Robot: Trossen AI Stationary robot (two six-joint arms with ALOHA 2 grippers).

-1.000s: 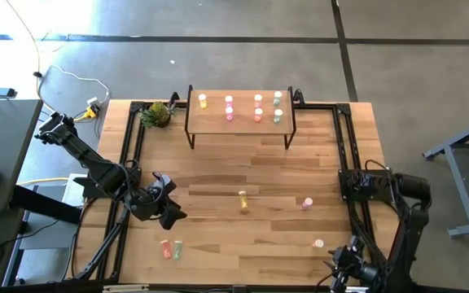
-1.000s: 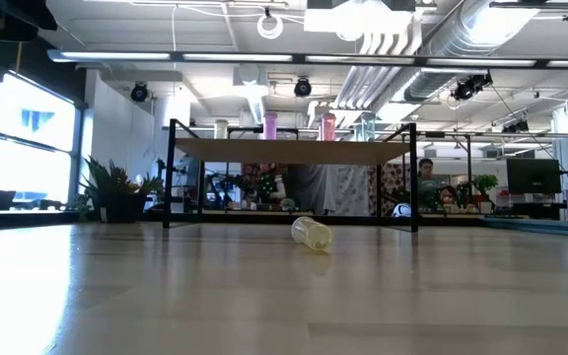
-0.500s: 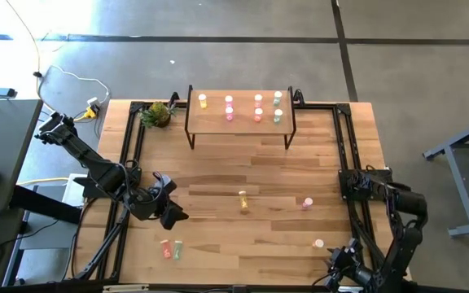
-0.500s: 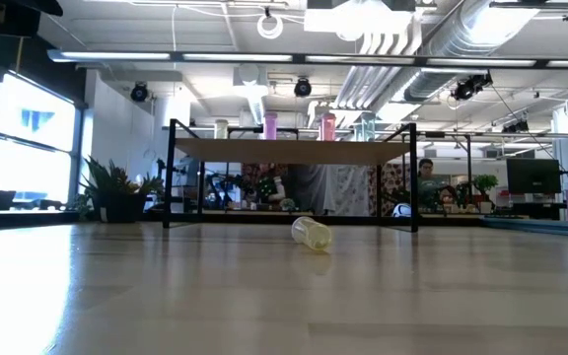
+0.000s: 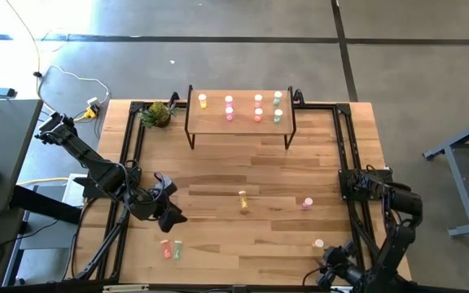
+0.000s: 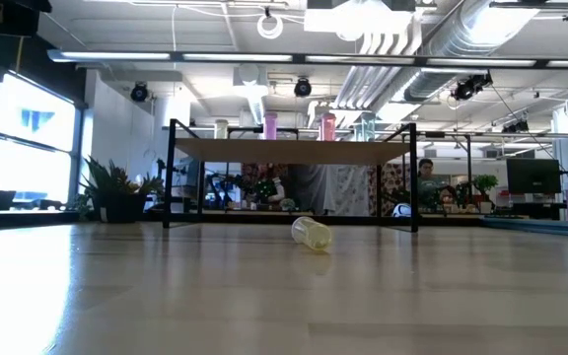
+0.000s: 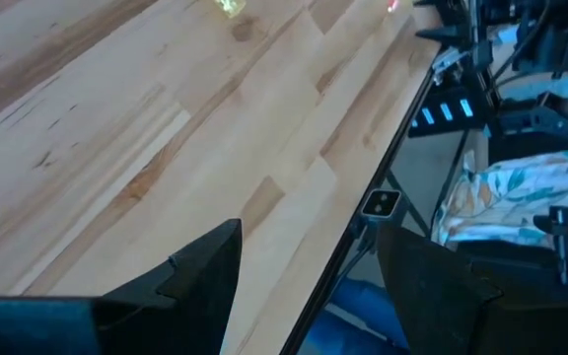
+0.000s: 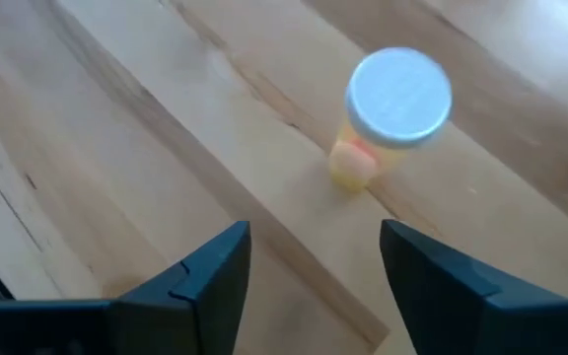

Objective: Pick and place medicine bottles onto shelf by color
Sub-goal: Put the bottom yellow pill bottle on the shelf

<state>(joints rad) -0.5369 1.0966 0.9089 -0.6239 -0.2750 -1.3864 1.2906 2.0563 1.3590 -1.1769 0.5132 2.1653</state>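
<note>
Capped bottle [image 8: 388, 113] just beyond right gripper [image 8: 314, 266] (fingers apart), untouched

An open-plan lab or office workspace is showing beyond the table: exposed ceiling ducts [image 6: 402, 39], strip lights, monitors [image 6: 531, 177], potted plants [image 6: 116, 192], a person sitting at desks.

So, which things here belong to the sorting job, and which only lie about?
Job:
- medicine bottles on the table, e.g. one
- bottles already on the shelf
- the shelf

Lying about:
- potted plant
- yellow cable
</note>
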